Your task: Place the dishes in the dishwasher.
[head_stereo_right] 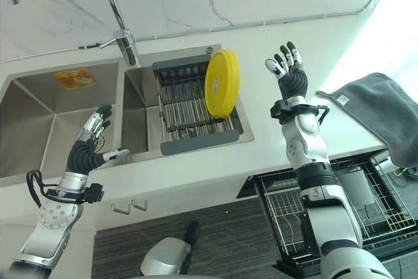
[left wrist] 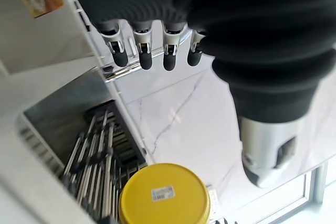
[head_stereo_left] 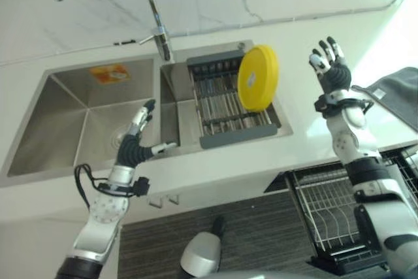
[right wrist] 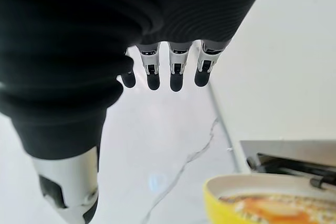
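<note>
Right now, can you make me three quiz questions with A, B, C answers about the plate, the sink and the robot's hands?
1. Where is the plate?
A. Standing on edge in the drying rack in the sink's right basin
B. Flat on the grey towel
C. In the dishwasher rack

2. What colour is the outside of the plate?
A. Blue
B. Yellow
C. White

3. How is the right hand?
A. Curled round the plate
B. Pinching the faucet
C. Open, holding nothing

Answers:
1 A, the plate stands upright among the rack's bars, while the dishwasher rack below the counter holds no plate.
2 B, it is bright yellow on the outside.
3 C, its fingers are straight, raised over the counter apart from the plate. The left hand is open too, at the sink's front edge.
</note>
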Robot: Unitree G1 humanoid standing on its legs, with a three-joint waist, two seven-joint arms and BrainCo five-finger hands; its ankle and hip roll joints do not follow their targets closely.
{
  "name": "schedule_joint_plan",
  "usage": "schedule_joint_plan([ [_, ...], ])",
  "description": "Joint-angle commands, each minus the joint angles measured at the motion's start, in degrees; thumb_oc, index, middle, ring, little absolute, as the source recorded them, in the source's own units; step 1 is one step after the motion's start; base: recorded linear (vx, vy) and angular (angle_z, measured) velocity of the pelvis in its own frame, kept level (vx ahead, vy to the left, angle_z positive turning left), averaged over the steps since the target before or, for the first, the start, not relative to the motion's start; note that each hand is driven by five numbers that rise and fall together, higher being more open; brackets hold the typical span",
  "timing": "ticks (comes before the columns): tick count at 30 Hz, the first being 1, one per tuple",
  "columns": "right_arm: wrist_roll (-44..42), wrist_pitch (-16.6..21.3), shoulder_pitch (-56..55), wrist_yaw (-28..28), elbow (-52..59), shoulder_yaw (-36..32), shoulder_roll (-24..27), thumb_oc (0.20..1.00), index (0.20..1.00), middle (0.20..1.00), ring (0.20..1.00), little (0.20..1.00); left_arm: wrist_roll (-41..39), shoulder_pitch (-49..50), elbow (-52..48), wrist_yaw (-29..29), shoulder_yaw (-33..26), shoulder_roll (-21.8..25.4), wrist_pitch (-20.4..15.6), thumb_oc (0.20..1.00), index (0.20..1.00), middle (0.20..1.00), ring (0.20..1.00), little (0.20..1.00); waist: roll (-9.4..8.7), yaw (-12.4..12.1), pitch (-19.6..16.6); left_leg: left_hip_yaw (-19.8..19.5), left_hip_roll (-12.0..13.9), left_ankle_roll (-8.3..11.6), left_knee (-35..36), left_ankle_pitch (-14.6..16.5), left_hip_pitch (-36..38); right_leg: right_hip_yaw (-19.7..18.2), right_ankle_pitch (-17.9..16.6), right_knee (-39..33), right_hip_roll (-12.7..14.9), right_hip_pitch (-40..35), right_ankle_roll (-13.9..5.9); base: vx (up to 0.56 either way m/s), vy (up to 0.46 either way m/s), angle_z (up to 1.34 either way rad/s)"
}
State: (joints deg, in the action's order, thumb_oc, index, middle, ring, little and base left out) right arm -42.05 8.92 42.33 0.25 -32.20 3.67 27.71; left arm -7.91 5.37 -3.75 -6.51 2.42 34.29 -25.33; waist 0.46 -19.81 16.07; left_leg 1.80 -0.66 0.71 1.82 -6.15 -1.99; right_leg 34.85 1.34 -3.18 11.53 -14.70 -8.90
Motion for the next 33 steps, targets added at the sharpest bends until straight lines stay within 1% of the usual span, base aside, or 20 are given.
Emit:
schedule_joint_plan([
  [1, -4.06, 3.04, 3.75, 1.49, 1.14, 0.02, 4.55, 1.000, 1.000, 1.000, 1.000, 1.000, -2.58, -0.47, -1.16, -0.02, 2.78, 2.26, -4.39, 1.000, 1.000, 1.000, 1.000, 1.000, 1.82, -1.68, -3.23, 0.68, 2.99, 1.69, 1.08, 4.11, 2.92, -1.76, 3.42, 8.73, 1.40, 4.08, 1.22, 0.00, 0.017, 0.11],
  [5, -4.63, 2.47, 5.23, 2.98, -0.60, 0.32, 5.37, 1.000, 1.000, 1.000, 1.000, 1.000, -4.09, -0.99, -0.44, 0.12, 2.85, 3.04, -5.22, 1.000, 1.000, 1.000, 1.000, 1.000, 2.56, -1.95, -2.20, 0.18, 2.66, 1.79, 1.09, 3.47, 1.77, -1.61, 3.40, 8.80, 1.73, 4.38, 1.12, -0.03, 0.019, 0.11],
  [7, -4.63, 2.27, 5.67, 3.49, -0.91, 0.78, 5.27, 1.000, 1.000, 1.000, 1.000, 1.000, -7.50, -1.13, 0.06, 1.97, 2.98, 2.84, -5.27, 1.000, 1.000, 1.000, 1.000, 1.000, 2.90, -2.12, -1.67, 0.04, 2.57, 1.83, 1.05, 3.15, 1.31, -1.31, 3.38, 8.95, 1.96, 4.47, 1.09, -0.03, 0.012, 0.08],
  [9, -4.67, 2.29, 5.60, 4.38, -0.98, 0.94, 4.49, 1.000, 1.000, 1.000, 1.000, 1.000, -8.27, -0.82, -0.09, 3.76, 2.91, 2.41, -5.82, 1.000, 1.000, 1.000, 1.000, 1.000, 3.14, -2.53, -1.32, -0.09, 2.44, 1.90, 0.82, 2.91, 0.92, -0.69, 3.32, 9.10, 2.25, 4.24, 1.13, 0.00, 0.000, 0.00],
  [15, -3.58, 0.82, 5.08, 3.82, 1.28, 1.96, 3.07, 1.000, 1.000, 1.000, 1.000, 1.000, -8.97, -0.28, -0.45, 4.73, 2.39, 2.01, -5.27, 1.000, 1.000, 1.000, 1.000, 1.000, 3.07, -2.66, -0.98, -0.07, 2.61, 1.93, 0.44, 2.77, 0.70, -0.50, 3.55, 9.63, 2.29, 4.33, 1.19, 0.00, 0.000, 0.00],
  [19, -3.34, 0.61, 4.45, 2.76, 2.12, 2.81, 1.91, 1.000, 1.000, 1.000, 1.000, 1.000, -7.57, 0.08, -0.52, 4.71, 2.10, 1.82, -6.30, 1.000, 1.000, 1.000, 1.000, 1.000, 2.77, -2.73, -0.84, -0.48, 2.71, 1.96, 0.31, 2.77, 0.89, -1.08, 3.59, 9.59, 2.06, 4.21, 1.08, 0.01, -0.027, -0.01],
  [25, -2.88, -0.30, 3.19, 3.51, 2.57, 2.81, 1.65, 1.000, 1.000, 1.000, 1.000, 1.000, -6.88, 0.29, -1.39, 4.56, 1.85, 1.92, -5.45, 1.000, 1.000, 1.000, 1.000, 1.000, 2.43, -2.47, -0.95, -0.29, 2.96, 2.05, 0.31, 2.82, 1.13, -1.45, 3.62, 9.59, 2.01, 4.14, 0.97, 0.00, 0.000, 0.00],
  [29, -2.25, -1.12, 2.52, 4.00, 2.88, 3.93, 0.44, 1.000, 1.000, 1.000, 1.000, 1.000, -6.10, -0.08, -1.20, 4.69, 2.03, 1.91, -5.88, 1.000, 1.000, 1.000, 1.000, 1.000, 2.21, -2.50, -1.12, 0.06, 3.17, 2.36, 1.76, 1.90, 1.31, -1.23, 3.40, 8.98, 1.82, 3.70, 0.70, -0.02, -0.003, 0.00],
  [33, -1.58, -1.63, 1.41, 2.83, 3.78, 5.08, -1.07, 1.000, 1.000, 1.000, 1.000, 1.000, -5.32, -0.07, -1.06, 4.72, 2.14, 1.44, -6.10, 1.000, 1.000, 1.000, 1.000, 1.000, 1.91, -2.59, -1.45, 0.43, 3.38, 2.52, 2.20, 1.64, 1.47, -0.77, 3.18, 8.46, 1.78, 3.31, 0.69, 0.00, 0.000, 0.00],
])
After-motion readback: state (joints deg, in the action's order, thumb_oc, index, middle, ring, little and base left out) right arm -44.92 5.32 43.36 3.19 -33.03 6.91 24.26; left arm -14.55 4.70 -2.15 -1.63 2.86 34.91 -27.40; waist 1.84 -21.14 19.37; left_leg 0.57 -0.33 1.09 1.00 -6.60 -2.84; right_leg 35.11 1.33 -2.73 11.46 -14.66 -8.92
